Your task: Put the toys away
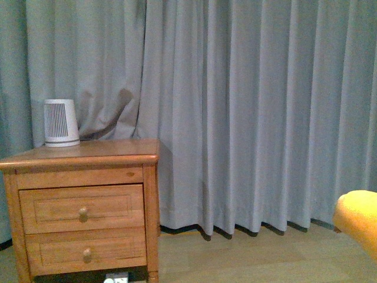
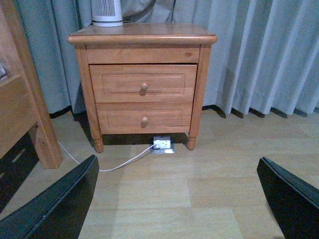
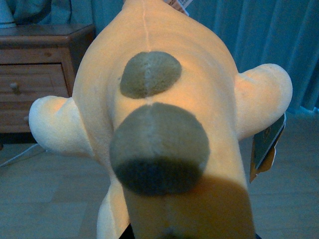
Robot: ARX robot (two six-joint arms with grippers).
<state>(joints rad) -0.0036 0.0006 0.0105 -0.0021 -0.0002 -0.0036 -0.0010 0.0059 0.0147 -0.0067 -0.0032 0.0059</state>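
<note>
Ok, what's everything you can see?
soft orange-yellow plush animal: one, olive-brown patches, fills the right wrist view
paper tag: one, dark and orange, on it
honey-brown wooden two-drawer nightstand: one, against the curtain
white ribbed plastic appliance: one, on the nightstand
grey-blue fabric curtain: one, behind the nightstand
white power strip with cable: one, on the floor under the nightstand
brown wooden furniture frame: one, beside the nightstand
pale wooden floor: one, underneath
left gripper: one, black, open
right gripper: hidden behind the plush

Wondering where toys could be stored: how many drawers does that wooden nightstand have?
2, stacked in the nightstand: the upper drawer, and the lower drawer right below it. Both are shut; none looks hidden.
</note>
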